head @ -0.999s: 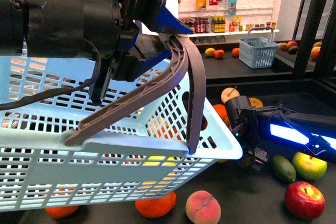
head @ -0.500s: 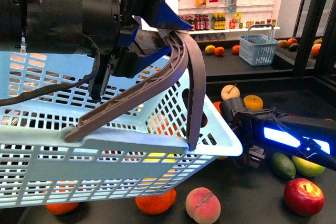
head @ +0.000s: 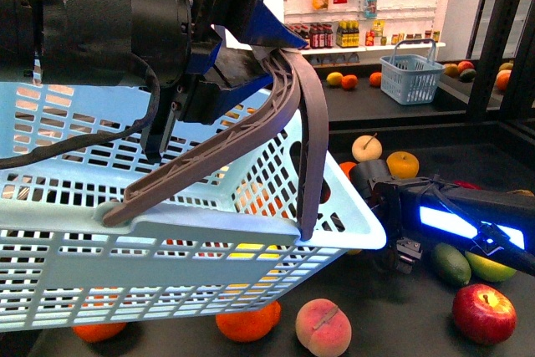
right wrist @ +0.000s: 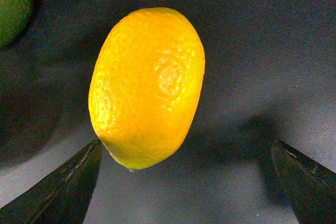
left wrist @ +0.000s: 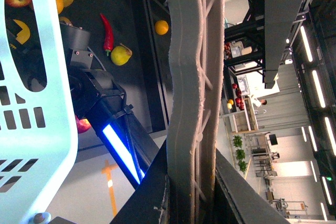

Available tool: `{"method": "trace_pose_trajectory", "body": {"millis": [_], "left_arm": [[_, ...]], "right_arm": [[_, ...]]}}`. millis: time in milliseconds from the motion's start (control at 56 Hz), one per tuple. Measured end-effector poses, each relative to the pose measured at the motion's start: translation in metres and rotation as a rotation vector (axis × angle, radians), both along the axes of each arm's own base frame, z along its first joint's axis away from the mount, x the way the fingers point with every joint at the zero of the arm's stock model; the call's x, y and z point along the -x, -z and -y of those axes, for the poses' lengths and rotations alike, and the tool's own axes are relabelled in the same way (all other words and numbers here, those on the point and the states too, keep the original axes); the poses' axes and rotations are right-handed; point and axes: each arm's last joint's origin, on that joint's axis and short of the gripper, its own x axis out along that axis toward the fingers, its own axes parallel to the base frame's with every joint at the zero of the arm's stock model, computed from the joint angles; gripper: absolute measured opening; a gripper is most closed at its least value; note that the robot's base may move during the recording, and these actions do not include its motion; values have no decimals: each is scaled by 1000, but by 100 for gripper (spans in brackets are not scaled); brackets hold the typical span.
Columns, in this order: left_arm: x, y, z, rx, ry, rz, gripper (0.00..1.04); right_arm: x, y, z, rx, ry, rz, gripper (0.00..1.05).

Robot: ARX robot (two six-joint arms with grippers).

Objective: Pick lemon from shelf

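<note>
Dark shelf (right wrist: 252, 51) holds the lemon (right wrist: 147, 85) just ahead of the right gripper (right wrist: 186, 148), jaws apart; center it, then close gently. Left gripper (head: 251, 60) clenches the basket handle (head: 305, 140).

The left arm (head: 92, 27) is a big, round, black tube with a thin black cable (head: 117, 133) looping under it and a shiny blue wedge (head: 272, 29) at its front end. The right arm (head: 468, 206) is black too, with a round black joint (head: 372, 175), a bright blue-white strip of light (head: 451, 221) along its side and thin black wires (head: 495, 242) tied to it. Its two fingertips (right wrist: 60, 192) are dark and pointed.
</note>
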Motion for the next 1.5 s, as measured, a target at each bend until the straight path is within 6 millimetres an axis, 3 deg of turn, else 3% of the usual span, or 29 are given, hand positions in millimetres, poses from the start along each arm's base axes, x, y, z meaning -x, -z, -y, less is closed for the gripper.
{"method": "trace_pose_trajectory", "body": {"millis": [1499], "left_arm": [[0, 0, 0, 0, 0, 0, 14]], "right_arm": [[-5, -4, 11, 80, -83, 44, 97]]}}
